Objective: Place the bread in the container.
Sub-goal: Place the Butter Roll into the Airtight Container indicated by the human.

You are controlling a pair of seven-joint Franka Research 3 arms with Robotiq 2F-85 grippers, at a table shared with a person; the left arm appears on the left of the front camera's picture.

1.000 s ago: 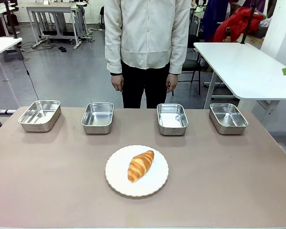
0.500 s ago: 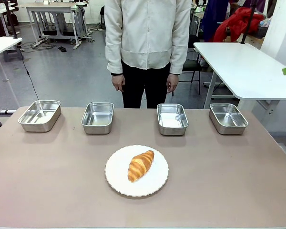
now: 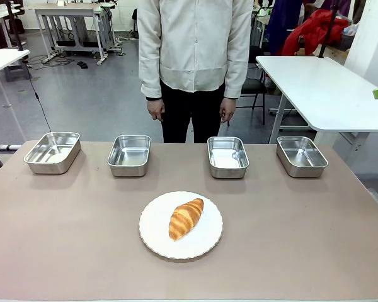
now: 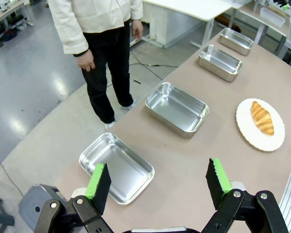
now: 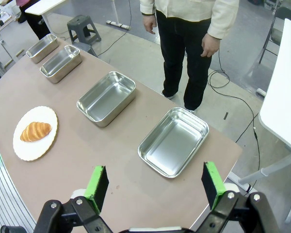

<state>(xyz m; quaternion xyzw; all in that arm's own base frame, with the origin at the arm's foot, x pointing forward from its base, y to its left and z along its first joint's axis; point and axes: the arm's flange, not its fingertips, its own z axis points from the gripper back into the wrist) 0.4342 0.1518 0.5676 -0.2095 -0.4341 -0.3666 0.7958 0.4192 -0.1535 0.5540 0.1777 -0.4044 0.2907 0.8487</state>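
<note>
Stage of task: not begun, as judged from the layout; every step is left to do (reach, grasp, lift, carry, set down).
Bread: one croissant (image 3: 186, 218), lying aslant at the middle of the plate (image 3: 154, 234), on the near half of the table (image 3: 57, 245).
Containers: four like steel trays in a row along the far edge, counted from the robot's left as first tray (image 3: 52, 151), second tray (image 3: 129, 155), third tray (image 3: 227, 156) and fourth tray (image 3: 301, 155); all four are empty.
Target tray: cannot be told; nothing marks one tray out from the others.
Bread to trays: well apart; the second and third trays lie nearest the plate.
Left gripper (image 4: 157, 167): fingers spread wide, holding nothing, high above the table's left end and short of the first tray.
Right gripper (image 5: 153, 170): fingers spread wide, holding nothing, high above the table's right end near the fourth tray.
Person (image 3: 195, 56): one, standing at the far side, both hands hanging down and touching nothing.
Count: one bread, one plate, four trays, two grippers, one person.
</note>
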